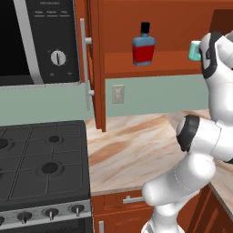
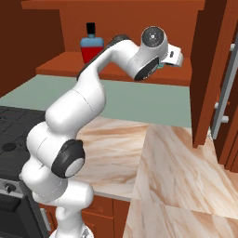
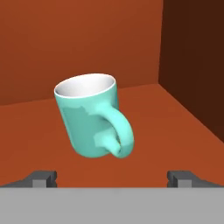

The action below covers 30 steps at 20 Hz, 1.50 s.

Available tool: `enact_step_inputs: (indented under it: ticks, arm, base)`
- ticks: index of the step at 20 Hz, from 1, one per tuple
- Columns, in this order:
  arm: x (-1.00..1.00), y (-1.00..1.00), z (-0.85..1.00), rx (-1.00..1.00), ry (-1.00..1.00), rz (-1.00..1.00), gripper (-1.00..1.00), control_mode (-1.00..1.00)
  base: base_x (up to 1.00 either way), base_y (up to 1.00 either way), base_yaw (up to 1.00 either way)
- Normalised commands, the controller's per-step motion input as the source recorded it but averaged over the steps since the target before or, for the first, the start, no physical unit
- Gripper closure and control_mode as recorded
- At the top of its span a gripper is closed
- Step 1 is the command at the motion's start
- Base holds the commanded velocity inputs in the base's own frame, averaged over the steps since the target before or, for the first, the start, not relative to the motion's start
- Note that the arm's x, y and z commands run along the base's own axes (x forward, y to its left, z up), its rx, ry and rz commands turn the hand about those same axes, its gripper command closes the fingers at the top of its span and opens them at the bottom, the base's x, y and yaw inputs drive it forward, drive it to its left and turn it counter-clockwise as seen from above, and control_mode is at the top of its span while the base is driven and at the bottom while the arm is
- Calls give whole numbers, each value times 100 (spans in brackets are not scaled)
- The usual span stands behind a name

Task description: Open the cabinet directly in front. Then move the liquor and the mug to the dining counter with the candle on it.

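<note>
The cabinet (image 1: 154, 27) stands open, its left door (image 1: 96, 68) swung out edge-on and its right door (image 2: 208, 69) swung out at the right. On its shelf (image 1: 150, 68) the liquor (image 1: 144, 44) stands upright at the left, also seen as the liquor (image 2: 91, 43) behind my arm. The teal mug (image 3: 89, 118) sits on the shelf near the cabinet's right inner wall, handle toward me. My gripper (image 3: 112, 177) is open, fingertips (image 3: 43, 177) wide apart just short of the mug, not touching it. My arm half hides the mug (image 1: 195, 50). The dining counter and the candle are out of view.
A marble worktop (image 1: 132, 150) runs below the cabinet and wraps to the right (image 2: 186, 176). A black stove (image 1: 41, 159) adjoins it at the left, under a microwave (image 1: 41, 41). Low drawers (image 1: 132, 200) sit under the worktop. A wall outlet (image 1: 118, 94) is on the backsplash.
</note>
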Motion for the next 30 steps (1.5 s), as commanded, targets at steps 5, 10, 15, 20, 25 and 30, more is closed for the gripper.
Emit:
enact_step_inputs:
  ticks: [5, 10, 15, 20, 25, 30]
  arm:
    - [10, -5, 0, 3, -1, 7, -100, -100]
    - [23, 0, 0, 0, 0, 7, -100, -100]
    - [37, 0, 0, 0, 0, 7, -100, -100]
    - [36, 0, -1, 0, 0, 7, -100, -100]
    - [12, 6, 0, 0, 0, 6, 100, -100]
    - [0, 2, 0, 0, -2, 4, 100, -100]
  base:
    - [0, 0, 0]
    - [0, 0, 0]
    - [0, 0, 0]
    - [0, 0, 0]
    - [0, 0, 0]
    - [0, 0, 0]
